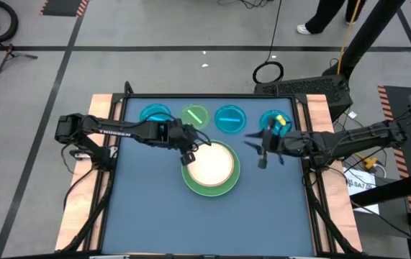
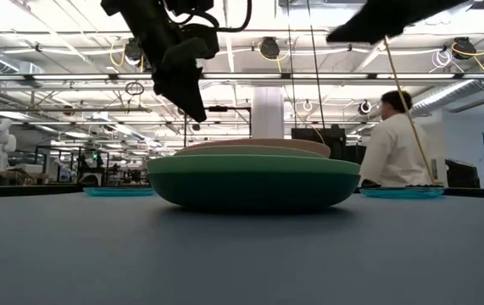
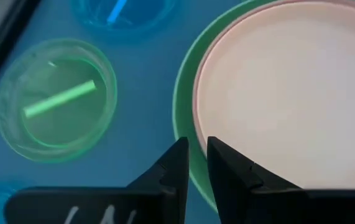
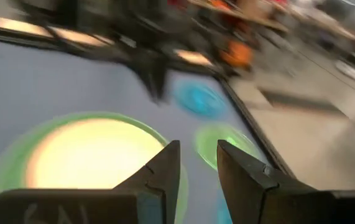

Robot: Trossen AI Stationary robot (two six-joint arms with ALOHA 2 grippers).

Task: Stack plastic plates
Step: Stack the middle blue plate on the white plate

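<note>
Setting: a blue-topped table (image 1: 155,216) with two dark robot arms reaching in from either side, seen from above.
Stack of plates: a pile of large round plates (image 1: 210,169) sits at the middle of the table. A dark green plate (image 2: 254,185) is at the bottom, a lighter green one above it, and a pale pink plate (image 3: 289,93) on top.
Left gripper: the left gripper (image 1: 188,152) hangs just above the rim of the stack, on the side nearest the left arm. Its two fingers stand close together with only a narrow gap between them, and they hold nothing.
Right gripper: the right gripper (image 1: 261,149) hovers in the air just off the opposite side of the stack, not touching it. Its fingers (image 4: 158,168) are parted by a small gap, and nothing is between them.
Small plates: four small translucent plates lie in a row along the table's far edge, beyond both grippers. A cyan plate (image 1: 155,115) and a lime plate (image 1: 195,116) lie just past the left gripper. A second cyan plate (image 1: 229,119) lies between the two grippers, and a further cyan plate (image 1: 273,122) lies just behind the right gripper.
Background: a person in a white shirt (image 2: 394,144) stands in the room beyond the table.
</note>
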